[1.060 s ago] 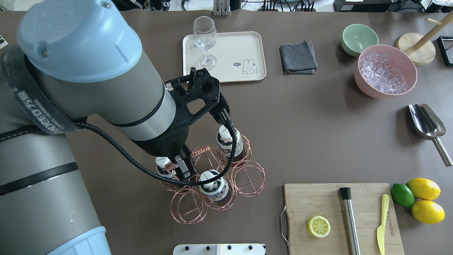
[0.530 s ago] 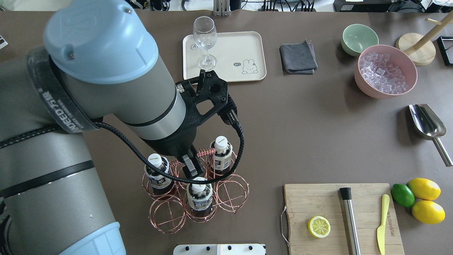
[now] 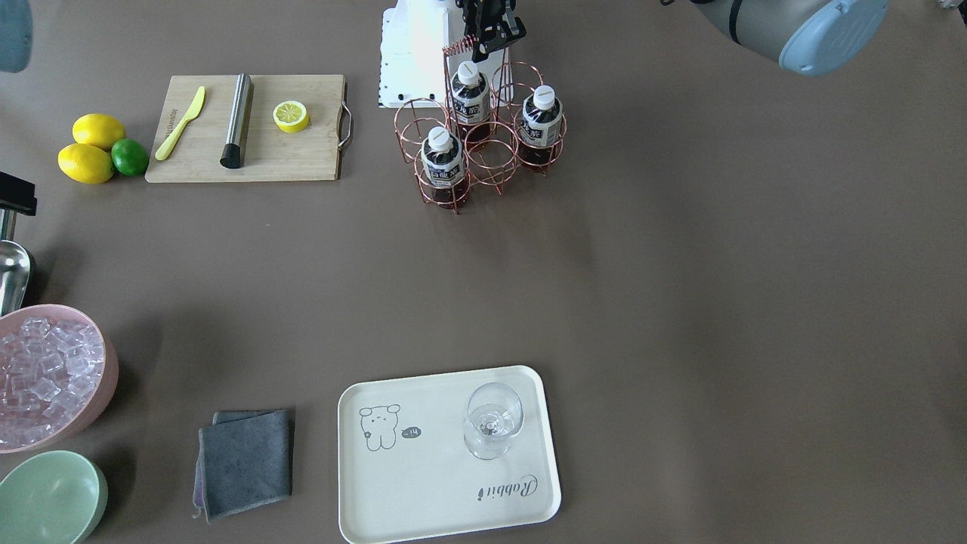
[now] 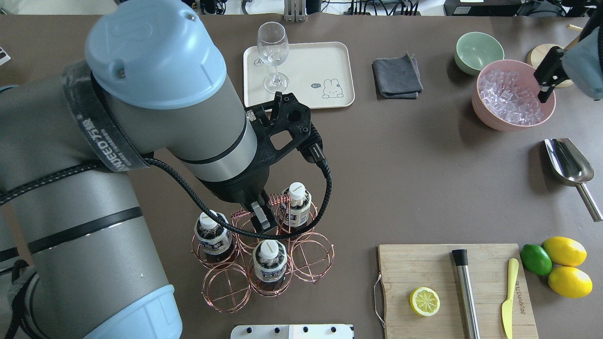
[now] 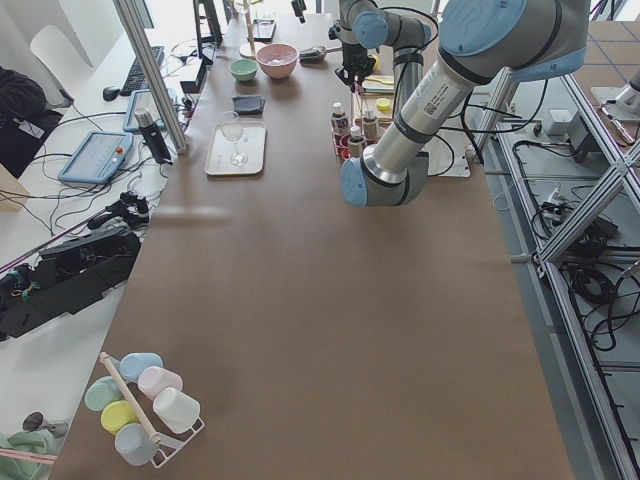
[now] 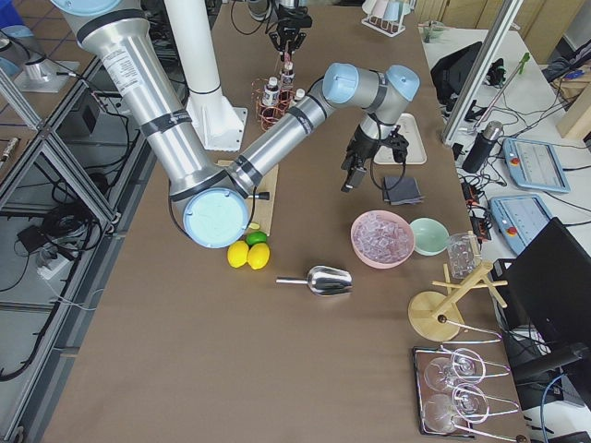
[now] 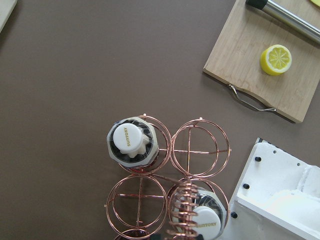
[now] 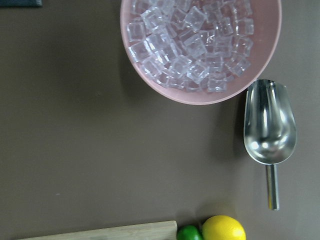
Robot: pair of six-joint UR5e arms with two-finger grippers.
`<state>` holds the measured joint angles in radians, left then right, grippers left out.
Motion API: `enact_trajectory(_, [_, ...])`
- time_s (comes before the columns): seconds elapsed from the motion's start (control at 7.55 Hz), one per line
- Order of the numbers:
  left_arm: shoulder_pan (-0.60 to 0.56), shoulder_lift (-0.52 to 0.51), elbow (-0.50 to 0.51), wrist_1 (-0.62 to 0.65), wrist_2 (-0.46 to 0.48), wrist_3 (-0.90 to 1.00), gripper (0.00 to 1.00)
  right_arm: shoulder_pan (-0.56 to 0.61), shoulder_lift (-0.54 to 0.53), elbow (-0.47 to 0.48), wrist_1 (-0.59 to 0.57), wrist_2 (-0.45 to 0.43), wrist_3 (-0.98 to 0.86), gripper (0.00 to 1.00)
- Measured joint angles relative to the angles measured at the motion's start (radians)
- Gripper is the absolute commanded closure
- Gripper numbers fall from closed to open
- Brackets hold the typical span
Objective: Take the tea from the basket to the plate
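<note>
Gripping the coil handle [image 4: 278,200] of the basket [image 4: 308,259], as best I can read it. L gripper [image 4: 260,217] sits right on the coil, jaws drawn in around the wire, no btl in them. Can't tell from any view whether the rack is lifted or resting on the table. R gripper [image 4: 544,82] hangs near the pink bowl [image 4: 475,101]. Can't tell its opening; nothing seen in it.

My read: this is rack handling, not the pick yet. To do it well: keep the rack level, go slow so btls don't rock, set it flat, let go. Then re-centre over one cap, clear of the coil, and pull straight up till the btl is out of both tiers.

Containers:
- Basket: 6 rings by my count, 3 w/ tea, the rest empty. Back btl [image 4: 296,207] is beside the handle, plus left btl [image 4: 213,238] and front btl [image 4: 269,261].
- Plate [image 4: 330,56]: well apart, across the table. Holds only a wine glass [image 4: 273,56] at its L end. The bare cartoon end looks the best drop spot.
- Pink bowl: full of ice.
- Green bowl [image 4: 478,49]: empty.
</note>
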<state>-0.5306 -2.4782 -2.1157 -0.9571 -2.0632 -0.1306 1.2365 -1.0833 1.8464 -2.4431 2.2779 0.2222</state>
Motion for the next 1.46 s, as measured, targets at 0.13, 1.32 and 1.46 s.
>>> enact_trajectory(0.13, [0.0,0.0,0.0,-0.001,0.0,0.0,1.0,-0.069,0.052,0.0,-0.004,0.025,0.169,0.0])
enact_trajectory(1.32, [0.0,0.001,0.004,-0.002,0.0,0.0,1.0,-0.438,0.344,-0.119,0.291,0.314,0.962,0.0])
enact_trajectory(1.46, [0.0,0.001,0.004,-0.002,0.0,0.0,1.0,-0.468,0.351,-0.158,0.367,0.314,1.006,0.0])
